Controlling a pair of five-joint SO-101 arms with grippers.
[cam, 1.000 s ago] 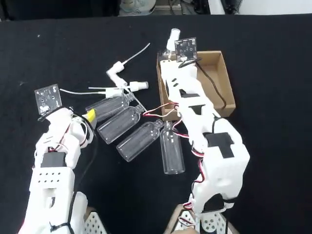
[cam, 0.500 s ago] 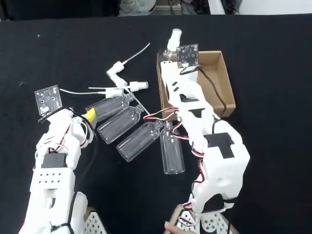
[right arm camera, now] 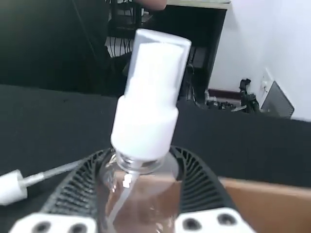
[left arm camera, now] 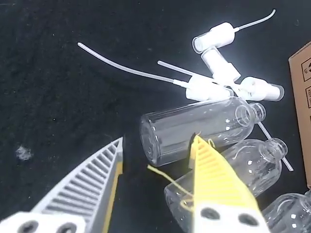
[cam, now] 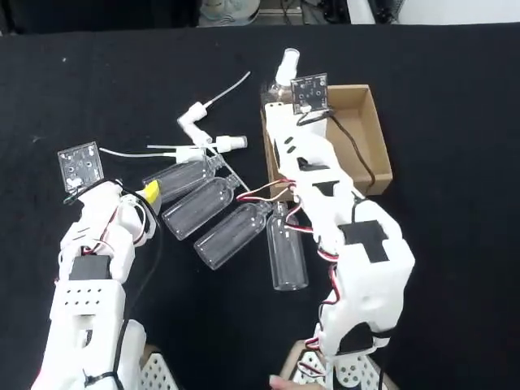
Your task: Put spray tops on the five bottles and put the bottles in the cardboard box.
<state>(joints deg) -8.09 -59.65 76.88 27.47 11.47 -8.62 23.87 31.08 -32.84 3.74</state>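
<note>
My right gripper (cam: pixel 283 89) is shut on a clear bottle with a white spray top (cam: pixel 286 63), held upright over the far left corner of the cardboard box (cam: pixel 370 138). In the right wrist view the bottle (right arm camera: pixel 148 116) stands between the black fingers (right arm camera: pixel 77 189). Several open bottles lie side by side on the black table, among them one (cam: pixel 183 176) nearest my left gripper (cam: pixel 150 195). That gripper (left arm camera: pixel 158 141) is open just above that bottle's base (left arm camera: pixel 199 128). Loose spray tops (cam: pixel 195 116) (left arm camera: pixel 206 87) lie beyond the bottles.
The box is open-topped, and the right arm's cable (cam: pixel 357 150) trails across it. The box's side (left arm camera: pixel 301 73) stands close behind the bottle necks. Long thin dip tubes (cam: pixel 231 88) stick out from the spray tops across the table.
The right arm has shifted very slightly at the box corner with the bottle still in its grip. The left arm and the lying bottles have not moved.
</note>
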